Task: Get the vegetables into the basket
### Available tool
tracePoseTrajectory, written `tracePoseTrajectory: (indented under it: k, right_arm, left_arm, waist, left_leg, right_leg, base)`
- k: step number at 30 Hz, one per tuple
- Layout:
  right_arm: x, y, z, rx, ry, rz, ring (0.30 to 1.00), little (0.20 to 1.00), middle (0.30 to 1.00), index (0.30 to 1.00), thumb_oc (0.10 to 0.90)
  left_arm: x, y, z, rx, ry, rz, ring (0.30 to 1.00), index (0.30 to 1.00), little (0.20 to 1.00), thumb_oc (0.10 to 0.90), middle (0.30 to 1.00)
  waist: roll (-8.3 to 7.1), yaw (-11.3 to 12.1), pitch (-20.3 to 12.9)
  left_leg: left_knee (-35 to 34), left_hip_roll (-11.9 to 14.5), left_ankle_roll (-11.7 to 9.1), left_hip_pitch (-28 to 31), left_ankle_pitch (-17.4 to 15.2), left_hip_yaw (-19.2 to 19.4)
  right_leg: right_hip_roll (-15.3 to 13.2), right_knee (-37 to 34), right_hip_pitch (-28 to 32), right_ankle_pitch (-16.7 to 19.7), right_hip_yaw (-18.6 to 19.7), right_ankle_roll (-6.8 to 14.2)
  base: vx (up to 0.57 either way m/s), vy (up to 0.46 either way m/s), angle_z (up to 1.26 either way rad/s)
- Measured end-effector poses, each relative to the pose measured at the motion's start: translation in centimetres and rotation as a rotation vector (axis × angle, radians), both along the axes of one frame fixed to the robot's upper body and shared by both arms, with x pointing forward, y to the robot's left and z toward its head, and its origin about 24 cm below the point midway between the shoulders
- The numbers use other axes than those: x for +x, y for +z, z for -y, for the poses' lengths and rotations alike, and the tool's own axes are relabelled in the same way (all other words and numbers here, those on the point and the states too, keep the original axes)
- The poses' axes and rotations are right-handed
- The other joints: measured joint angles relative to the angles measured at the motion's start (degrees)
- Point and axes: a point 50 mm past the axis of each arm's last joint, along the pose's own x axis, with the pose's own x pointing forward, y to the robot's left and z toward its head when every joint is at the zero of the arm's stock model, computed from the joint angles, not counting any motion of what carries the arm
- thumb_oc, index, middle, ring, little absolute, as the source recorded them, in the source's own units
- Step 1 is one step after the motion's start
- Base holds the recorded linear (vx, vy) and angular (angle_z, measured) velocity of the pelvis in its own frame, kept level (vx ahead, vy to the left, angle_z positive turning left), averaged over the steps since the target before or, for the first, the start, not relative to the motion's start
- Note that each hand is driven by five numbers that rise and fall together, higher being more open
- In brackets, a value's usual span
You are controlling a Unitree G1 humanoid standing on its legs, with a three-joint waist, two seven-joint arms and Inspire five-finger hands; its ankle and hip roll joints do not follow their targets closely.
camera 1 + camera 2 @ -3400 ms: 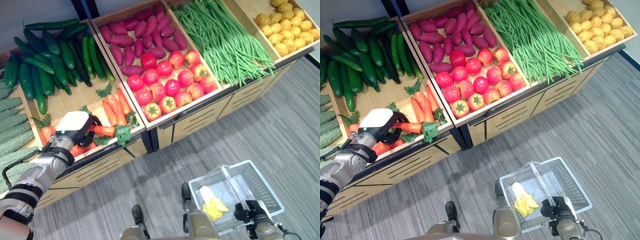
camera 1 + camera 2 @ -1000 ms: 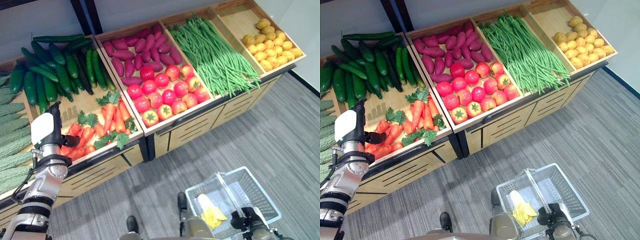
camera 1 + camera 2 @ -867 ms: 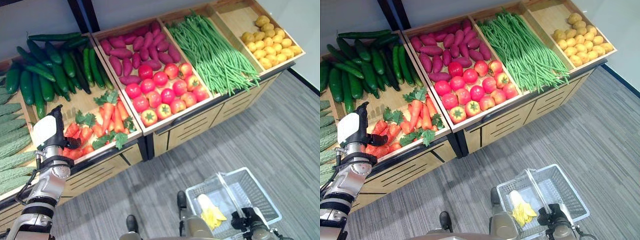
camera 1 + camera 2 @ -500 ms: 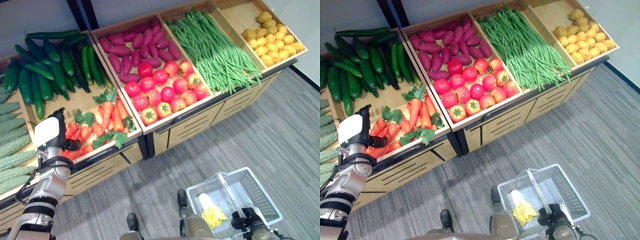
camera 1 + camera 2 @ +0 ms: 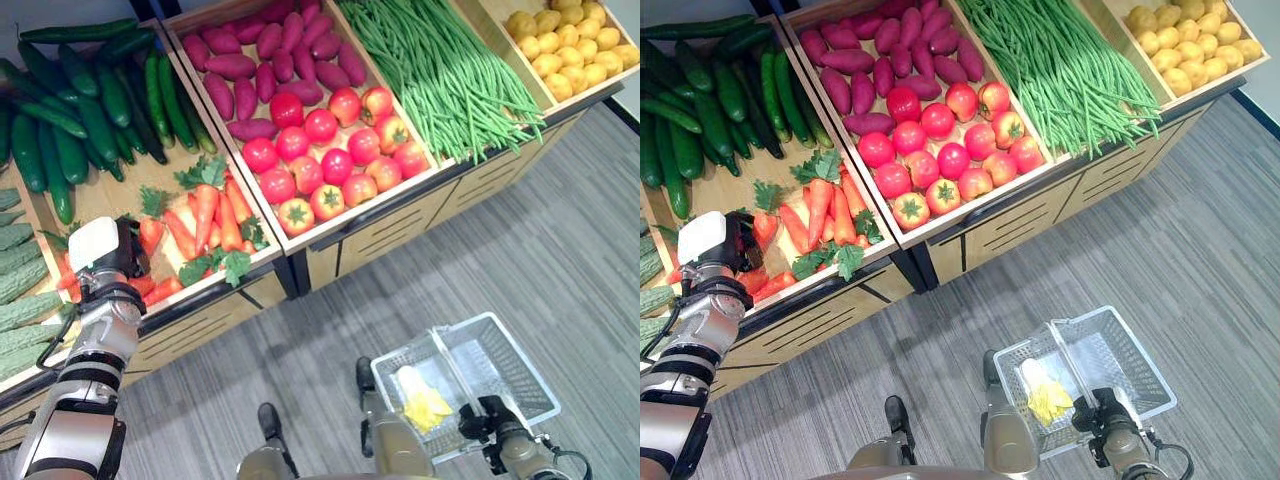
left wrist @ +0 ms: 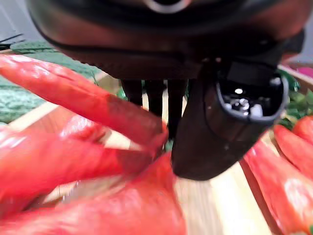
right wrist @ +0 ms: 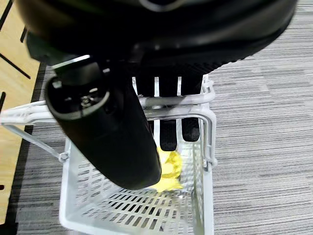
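— Where are you working?

— At a long wooden produce stand (image 5: 375, 225) on grey carpet (image 5: 560, 260), with plenty of open floor in front. Its bins hold cucumbers (image 5: 80, 110), sweet potatoes (image 5: 250, 60), tomatoes (image 5: 330, 150), green beans (image 5: 450, 70) and potatoes (image 5: 560, 45). My carrots (image 5: 205, 215) lie in the near left bin, leafy tops mixed in.

— And the basket?

— The white plastic basket (image 5: 520, 365) hangs low on my right, well apart from the carrots, with something yellow (image 5: 422, 403) inside. My right hand (image 7: 122, 132) is curled round its handle (image 7: 171, 100).

— Your left hand?

— My left hand (image 5: 105, 250) is down among the carrots at the bin's left end. The thumb (image 6: 220, 127) presses beside a carrot (image 6: 83, 100); whether my fingers have closed, I cannot tell.

— How will a carrot handle?

— Stiff, light and smooth, I'd judge, tapering, so it may slip. I'd take it round the thick middle, not the leaves.
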Motion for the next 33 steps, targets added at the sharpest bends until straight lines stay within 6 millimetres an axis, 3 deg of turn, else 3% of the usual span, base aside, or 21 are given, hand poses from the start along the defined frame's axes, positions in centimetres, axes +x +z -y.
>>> tracePoseTrajectory:
  k: [2, 10, 15, 19, 21, 24, 33]
  right_arm:
    - [0.0, -0.1, 0.0, 0.003, -0.002, -0.011, 0.300, 0.300, 0.300, 0.300, 0.400]
    - [0.0, -0.2, -0.4, 0.007, 0.035, -0.022, 0.300, 0.300, 0.300, 0.300, 0.400]
    - [-0.3, -0.7, -1.5, 0.036, 0.040, -0.021, 0.300, 0.300, 0.300, 0.300, 0.400]
    - [-0.6, -0.8, -1.6, 0.038, 0.040, -0.023, 0.300, 0.300, 0.300, 0.300, 0.400]
    - [-1.3, -1.0, -1.6, 0.035, 0.035, -0.033, 0.300, 0.300, 0.300, 0.300, 0.400]
    - [-1.0, -0.9, -1.7, 0.041, 0.044, -0.015, 0.300, 0.300, 0.300, 0.300, 0.400]
    - [-2.1, -1.2, -1.6, 0.043, 0.035, -0.033, 0.300, 0.300, 0.300, 0.300, 0.400]
  left_arm:
    - [-0.1, 0.0, -0.5, 0.000, 0.021, -0.013, 0.300, 0.300, 0.300, 0.400, 0.300]
    - [-0.5, 0.2, -0.5, -0.039, 0.034, 0.076, 0.300, 0.300, 0.300, 0.400, 0.300]
    - [0.2, 2.9, 2.4, -0.226, -0.035, 0.427, 0.300, 0.300, 0.300, 0.400, 0.300]
    - [0.5, 6.0, 4.2, -0.341, -0.113, 0.675, 0.300, 0.300, 0.300, 0.400, 0.300]
    - [0.9, 4.8, 5.9, -0.557, -0.111, 0.749, 0.300, 0.300, 0.300, 0.400, 0.300]
    - [0.3, 3.3, 7.6, -0.830, -0.117, 0.820, 0.300, 0.300, 0.300, 0.400, 0.300]
    - [-0.2, 4.0, 7.7, -0.901, -0.184, 0.872, 0.300, 0.300, 0.300, 0.400, 0.300]
  waist:
    - [-0.14, -0.03, 0.08]
    - [-1.22, 0.16, -0.03]
    - [-3.70, 0.05, -1.52]
    - [-3.61, -0.23, -2.15]
    - [-2.62, -0.20, -3.98]
    - [-2.53, -0.97, -4.04]
    - [-2.42, -0.99, -4.14]
  left_leg:
    - [0.00, 0.10, -0.12, 0.48, 0.07, 0.08]
    - [0.01, 0.31, -0.29, 1.43, 0.20, 0.04]
    - [0.02, 0.34, -0.28, 2.12, 0.21, -0.08]
    - [0.01, 0.47, -0.28, 3.14, 0.21, 0.17]
    - [0.00, 0.23, -0.20, 3.10, 0.15, 0.17]
    - [0.01, -0.01, -0.18, 3.11, 0.15, 0.39]
    - [-0.01, -0.25, 0.06, 3.43, -0.02, 1.80]
  right_leg:
    - [0.01, -0.02, 0.40, -0.49, 0.08, 0.61]
    - [0.24, 0.00, 1.42, -0.03, -0.03, -0.30]
    - [0.10, 0.00, 2.10, 0.01, -0.18, -0.35]
    - [0.04, -0.03, 3.03, -0.31, 0.04, -0.06]
    - [-0.24, -0.04, 3.00, -0.39, 0.12, 0.00]
    - [-0.31, -0.04, 2.83, -0.45, 0.44, 0.10]
    - [-0.38, -0.30, 2.31, -0.40, 1.78, 0.14]
  base:
    - [0.00, 0.000, 0.00]
    - [0.00, 0.000, 0.00]
    - [0.00, -0.005, 0.01]
    - [0.03, 0.004, -0.02]
    - [0.03, 0.002, 0.00]
    - [0.04, 0.003, -0.04]
    - [0.03, 0.015, -0.07]
